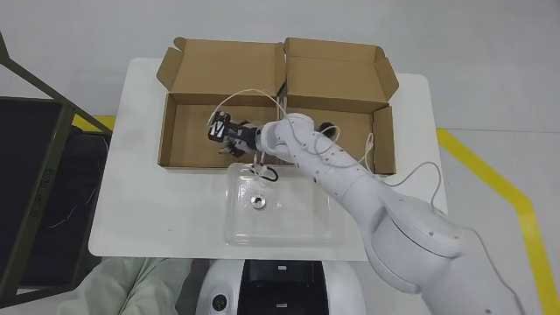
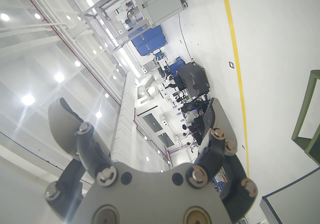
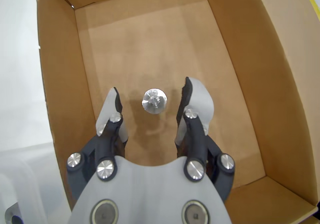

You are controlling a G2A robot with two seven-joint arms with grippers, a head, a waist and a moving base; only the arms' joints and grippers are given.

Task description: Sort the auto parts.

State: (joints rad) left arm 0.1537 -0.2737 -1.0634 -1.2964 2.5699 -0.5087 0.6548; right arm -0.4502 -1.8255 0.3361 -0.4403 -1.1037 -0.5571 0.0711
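Right wrist view: right claw [image 3: 150, 86] released, fingers spread wide, gripping nothing. A silver part [image 3: 154, 101], round and faceted, shows in the gap between the fingers, touching neither. Cannot tell whether it rests on the floor of the left box [image 3: 155, 42] or hangs just above it.

Top view: the right arm stretches across to the left box, which stands at 11 o'clock from the clear tray [image 1: 306, 219]. The right box [image 1: 350, 136] stands at 1 o'clock from the tray, touching its neighbour. The tray sits at the 6 o'clock edge of the tabletop [image 1: 140, 192], with a metal washer [image 1: 258, 201] lying in it. A white cable [image 1: 249, 92] arcs off the wrist above the left box.

Left wrist view: left claw [image 2: 136, 112] released, empty, aimed out at the room.

Likely trouble, judged from this:
- The silver part is round, so it may roll or bounce across the cardboard and end up against a wall. That does no harm unless it hops out
- The fingers are above the box, but if they dip, a slanted pull-out could catch a wall and drag the box into the tray
- The cable loop hangs near the upright flaps and may snag one
- The forearm passes above the tray's 12 o'clock rim and could nudge the tray if it dips
- The washer is not yet sorted, and the wrong box is an easy slip
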